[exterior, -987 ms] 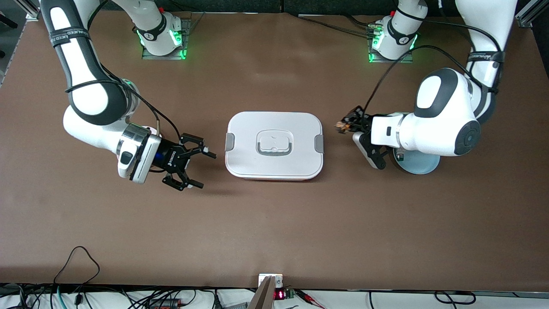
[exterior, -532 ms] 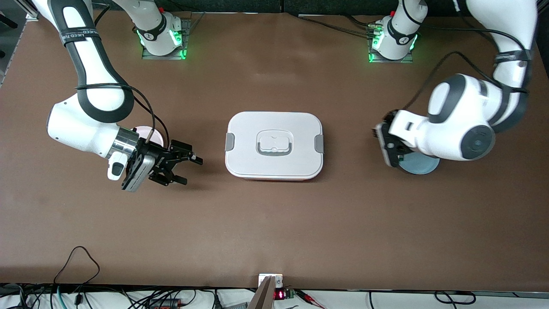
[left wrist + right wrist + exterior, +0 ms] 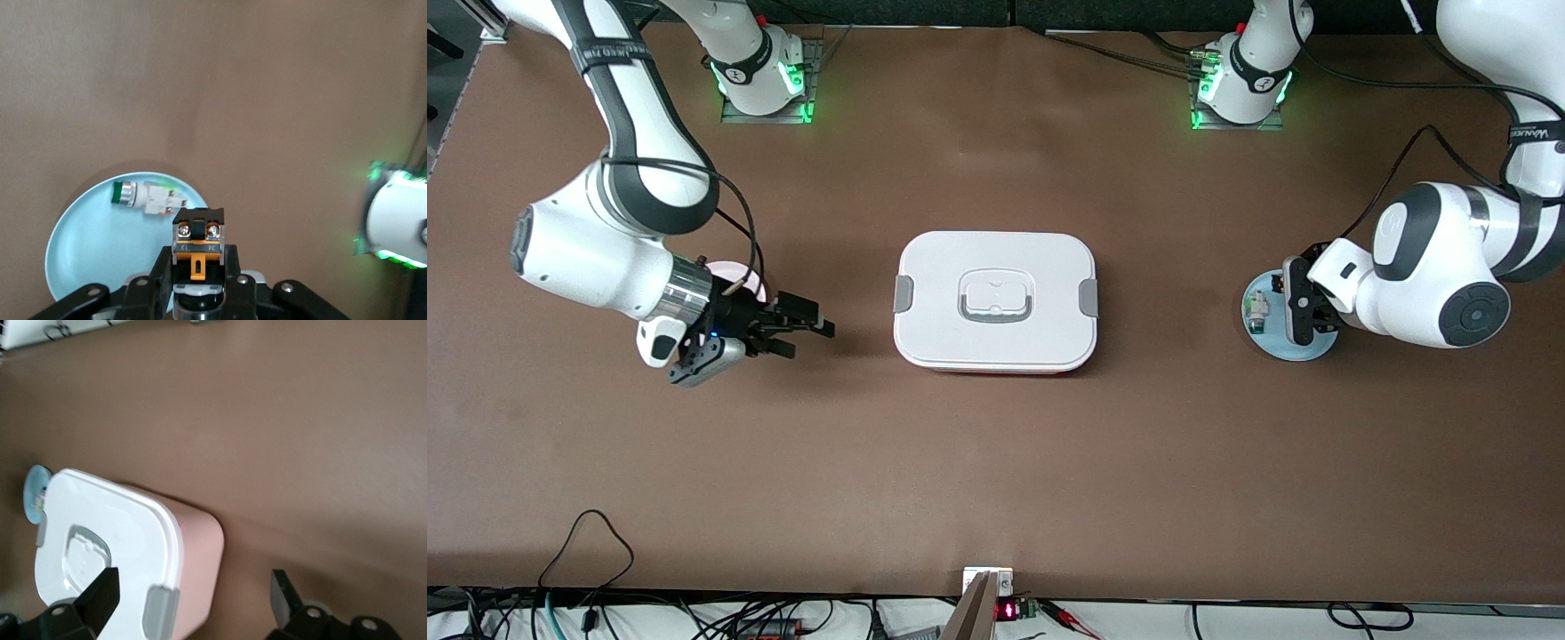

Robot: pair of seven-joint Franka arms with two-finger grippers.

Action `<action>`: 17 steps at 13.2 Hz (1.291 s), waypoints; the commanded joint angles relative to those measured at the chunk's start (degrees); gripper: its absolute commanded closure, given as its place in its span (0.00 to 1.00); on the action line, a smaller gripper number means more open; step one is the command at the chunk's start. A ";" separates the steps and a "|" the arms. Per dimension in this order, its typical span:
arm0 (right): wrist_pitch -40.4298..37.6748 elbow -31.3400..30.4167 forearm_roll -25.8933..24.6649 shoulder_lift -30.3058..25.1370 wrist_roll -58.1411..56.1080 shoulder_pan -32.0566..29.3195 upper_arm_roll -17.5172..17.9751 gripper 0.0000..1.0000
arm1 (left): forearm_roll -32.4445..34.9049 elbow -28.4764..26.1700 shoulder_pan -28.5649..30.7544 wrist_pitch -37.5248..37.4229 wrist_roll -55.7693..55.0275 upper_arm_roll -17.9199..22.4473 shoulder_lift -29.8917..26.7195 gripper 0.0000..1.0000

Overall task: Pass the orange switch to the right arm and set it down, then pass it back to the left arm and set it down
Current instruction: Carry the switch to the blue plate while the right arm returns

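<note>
My left gripper (image 3: 1294, 309) is shut on the orange switch (image 3: 199, 241), a small black-and-orange component with two screws on its end. It holds the switch above the blue plate (image 3: 1305, 348), which also shows in the left wrist view (image 3: 80, 253). The switch is hidden in the front view. The white lidded box (image 3: 996, 302) sits mid-table, and the right wrist view shows its lid and one side (image 3: 113, 540). My right gripper (image 3: 805, 338) is open and empty, between the box and a pink plate (image 3: 734, 271); its jaws stand wide apart in the right wrist view (image 3: 193, 587).
A small white-and-green component (image 3: 1257, 311) lies on the blue plate, also seen in the left wrist view (image 3: 148, 195). The left arm's base glows green (image 3: 393, 220). Cables lie along the table edge nearest the front camera.
My left gripper has swung away from the box, carrying the switch back over the blue plate. My right gripper has drawn back from the box toward the pink plate.
</note>
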 commanded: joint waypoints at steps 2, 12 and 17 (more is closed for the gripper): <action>-7.29 0.21 -10.76 -3.83 8.10 -0.73 -0.55 0.00 | 3.91 -6.72 3.55 9.74 7.01 -0.63 -1.18 1.00; -38.77 13.40 -34.15 -10.77 18.76 -0.38 -0.47 0.00 | 6.82 -17.36 6.37 28.91 9.56 -0.63 -0.48 1.00; -39.57 13.31 -38.11 -10.86 19.11 -0.64 -0.64 0.00 | 6.91 -19.65 7.95 33.58 9.83 -0.54 0.93 0.98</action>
